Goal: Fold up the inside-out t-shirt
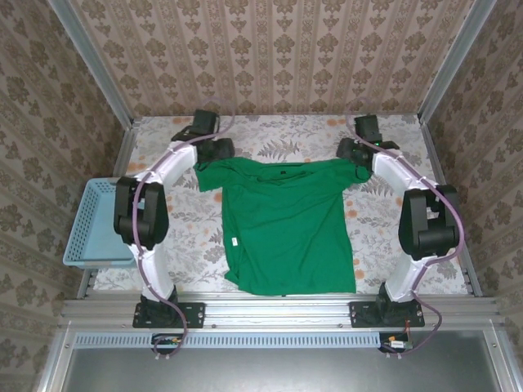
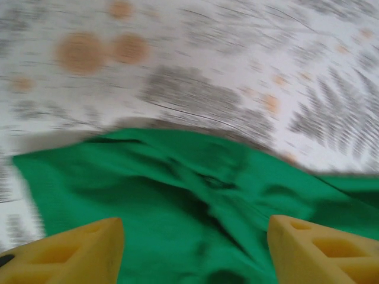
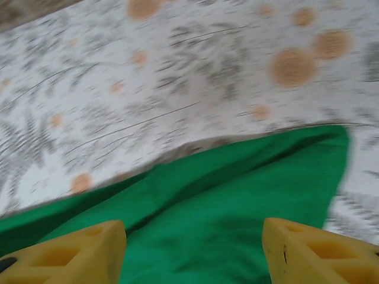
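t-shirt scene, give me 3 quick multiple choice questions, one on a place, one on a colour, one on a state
1. The basket sits: A) at the left edge of the table B) in its middle C) at its right edge.
2. The gripper fingers are: A) black B) yellow C) blue.
3. The t-shirt is: A) spread out B) folded in half C) bunched up.
A, it is at the top view's left; B, yellow in both wrist views; A, sleeves and hem lie open.

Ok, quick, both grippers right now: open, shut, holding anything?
Left gripper: open, above the shirt, holding nothing.
Right gripper: open, above the shirt, holding nothing.
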`<move>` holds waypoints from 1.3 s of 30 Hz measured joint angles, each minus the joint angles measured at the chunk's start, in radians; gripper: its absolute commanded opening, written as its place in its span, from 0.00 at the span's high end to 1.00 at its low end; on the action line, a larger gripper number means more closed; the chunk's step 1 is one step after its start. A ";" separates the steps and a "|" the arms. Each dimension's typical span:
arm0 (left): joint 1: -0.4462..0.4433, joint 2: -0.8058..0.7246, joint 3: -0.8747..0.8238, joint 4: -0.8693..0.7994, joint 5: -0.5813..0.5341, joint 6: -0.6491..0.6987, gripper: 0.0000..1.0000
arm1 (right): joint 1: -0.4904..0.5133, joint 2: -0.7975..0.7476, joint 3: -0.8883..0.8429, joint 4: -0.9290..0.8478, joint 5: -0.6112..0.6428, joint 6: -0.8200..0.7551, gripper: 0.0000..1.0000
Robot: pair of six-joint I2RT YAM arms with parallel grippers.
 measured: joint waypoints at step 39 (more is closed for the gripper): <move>-0.094 0.231 0.074 0.105 0.203 0.047 1.00 | 0.172 0.388 0.402 -0.069 -0.111 -0.069 1.00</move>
